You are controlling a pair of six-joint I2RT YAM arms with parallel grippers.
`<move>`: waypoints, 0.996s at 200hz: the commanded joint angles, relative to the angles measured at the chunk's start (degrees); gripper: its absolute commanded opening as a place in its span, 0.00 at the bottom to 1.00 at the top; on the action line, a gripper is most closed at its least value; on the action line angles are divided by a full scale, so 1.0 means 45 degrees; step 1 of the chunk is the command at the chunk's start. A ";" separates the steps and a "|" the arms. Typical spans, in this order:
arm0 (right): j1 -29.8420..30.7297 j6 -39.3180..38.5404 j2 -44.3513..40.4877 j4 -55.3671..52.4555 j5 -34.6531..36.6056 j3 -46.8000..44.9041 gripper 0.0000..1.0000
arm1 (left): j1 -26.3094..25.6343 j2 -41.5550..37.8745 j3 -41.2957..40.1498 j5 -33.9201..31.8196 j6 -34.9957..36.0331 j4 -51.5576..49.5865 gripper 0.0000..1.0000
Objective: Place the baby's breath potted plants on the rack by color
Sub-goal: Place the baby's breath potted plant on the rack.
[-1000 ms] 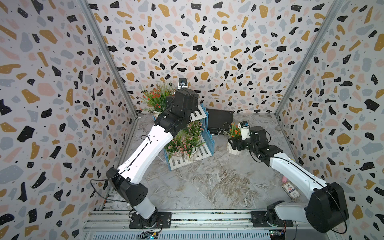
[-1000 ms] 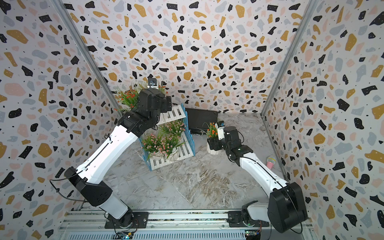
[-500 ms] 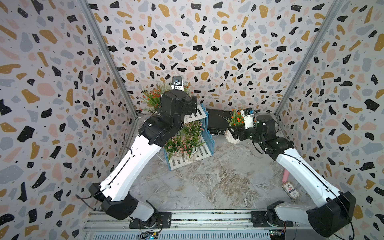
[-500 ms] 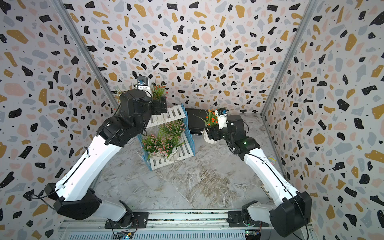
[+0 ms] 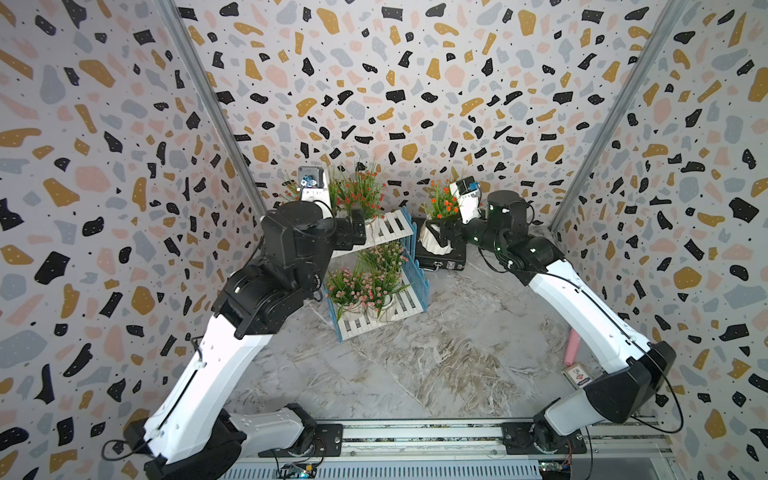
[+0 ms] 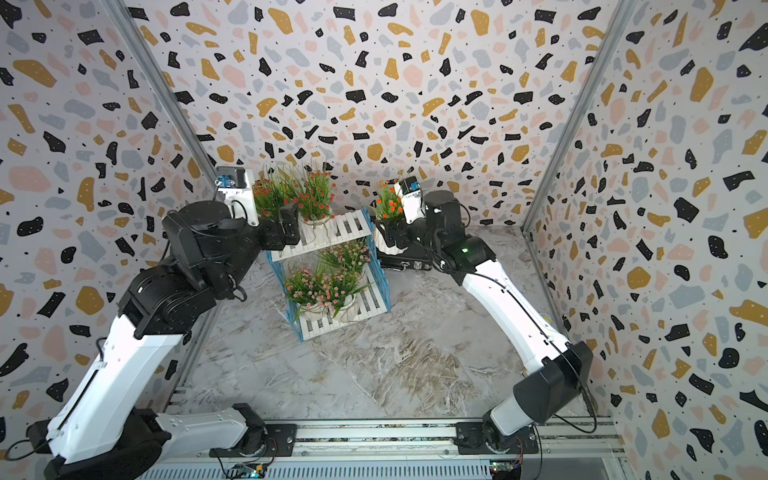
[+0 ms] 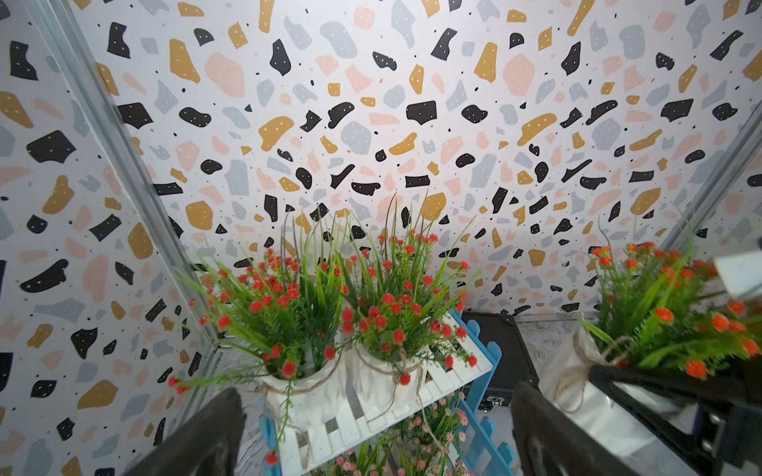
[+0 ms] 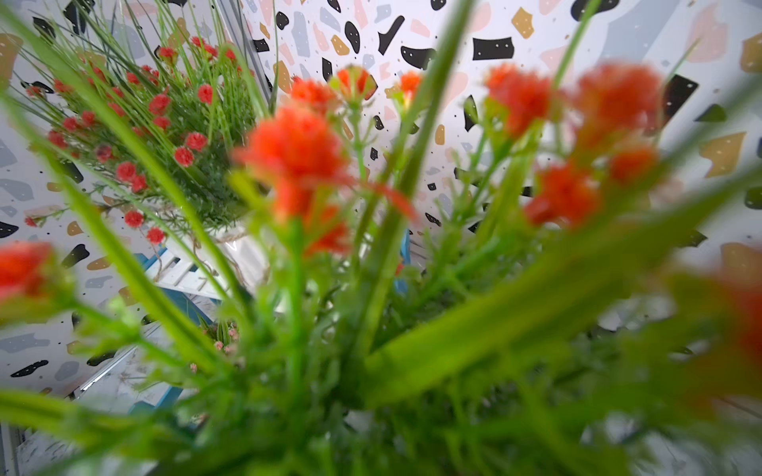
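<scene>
The right claw (image 5: 439, 240), clamped on the pot of the third orange plant (image 5: 442, 205), has lifted it off the counter (image 5: 436, 353) to just right of the rack (image 5: 395, 226) at frame centre. The left claw (image 5: 356, 232), wide open and empty, has backed away from the two orange plants (image 5: 359, 195) on the top shelf (pinks (image 5: 365, 286) fill the lower tier), so only one placement appears to remain.

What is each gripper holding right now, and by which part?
Right gripper grips the orange-red plant by its white pot; left gripper is open, holding nothing.
</scene>
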 commanded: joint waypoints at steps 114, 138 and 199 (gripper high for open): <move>0.0790 -0.1090 0.4146 -0.0315 0.0297 0.6173 0.81 | -0.0009 -0.3931 -0.2915 -0.0632 -0.1102 -0.1963 0.99; 0.0908 -0.1389 0.4624 -0.0034 0.0235 0.6486 0.81 | -0.0011 -0.4156 -0.3441 -0.0501 -0.1333 -0.1991 0.99; 0.1261 -0.1922 0.5664 0.0687 0.0212 0.7356 0.81 | -0.0014 -0.4610 -0.4242 -0.0432 -0.1581 -0.2136 0.99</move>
